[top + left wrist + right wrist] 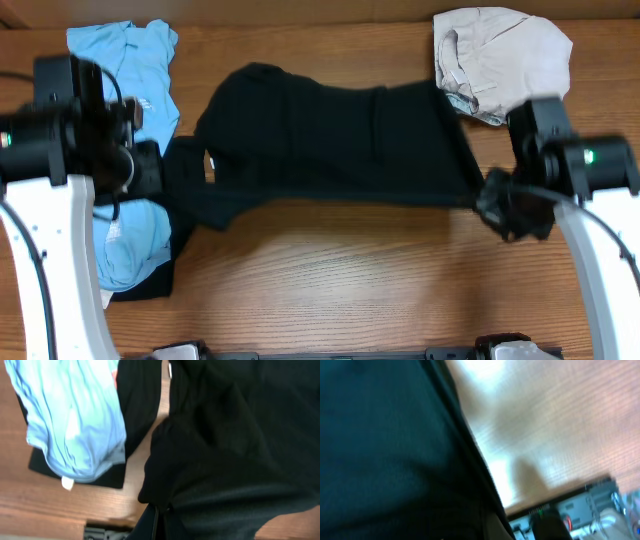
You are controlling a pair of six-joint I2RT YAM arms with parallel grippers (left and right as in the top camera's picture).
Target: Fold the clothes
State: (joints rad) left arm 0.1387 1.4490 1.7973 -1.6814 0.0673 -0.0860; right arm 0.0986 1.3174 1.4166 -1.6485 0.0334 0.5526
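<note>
A large black short-sleeved shirt (340, 140) hangs stretched between my two grippers above the middle of the table. My left gripper (165, 170) is shut on its left edge; in the left wrist view the black cloth (235, 440) fills the right side and covers the jaws (160, 527). My right gripper (492, 200) is shut on the shirt's right edge; in the right wrist view dark cloth (385, 450) fills the left side and hides the fingers. A small white neck label (211, 163) shows near the left end.
A light blue shirt (135, 75) lies at the far left over another black piece (150, 280), also in the left wrist view (75, 415). A beige bundle (495, 60) sits at the back right. Bare wooden tabletop (340, 270) lies in front.
</note>
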